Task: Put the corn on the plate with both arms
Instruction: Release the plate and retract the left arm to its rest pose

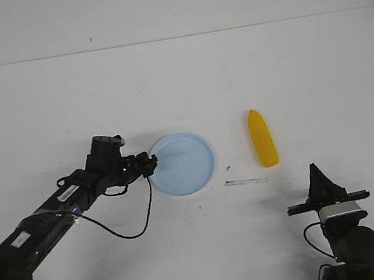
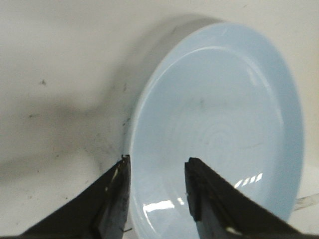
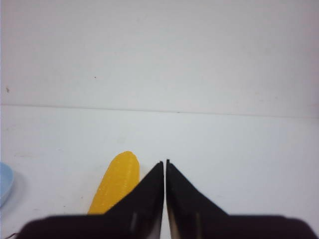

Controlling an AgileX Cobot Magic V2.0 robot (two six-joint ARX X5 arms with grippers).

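The pale blue plate (image 1: 183,163) lies flat near the middle of the white table. My left gripper (image 1: 153,164) is at its left rim. In the left wrist view the gripper (image 2: 158,159) is open, with one finger outside the rim and the other over the plate (image 2: 219,114). The yellow corn (image 1: 262,138) lies on the table to the right of the plate, tapered end pointing away. My right gripper (image 1: 314,167) is shut and empty, nearer the front edge and a little right of the corn. The right wrist view shows the gripper (image 3: 165,161), the corn (image 3: 117,184) and a bit of the plate (image 3: 4,181).
A thin pale strip (image 1: 246,182) lies on the table between the plate and my right gripper. A black cable (image 1: 127,232) loops down from the left arm onto the table. The table's far edge (image 1: 173,39) meets a white wall.
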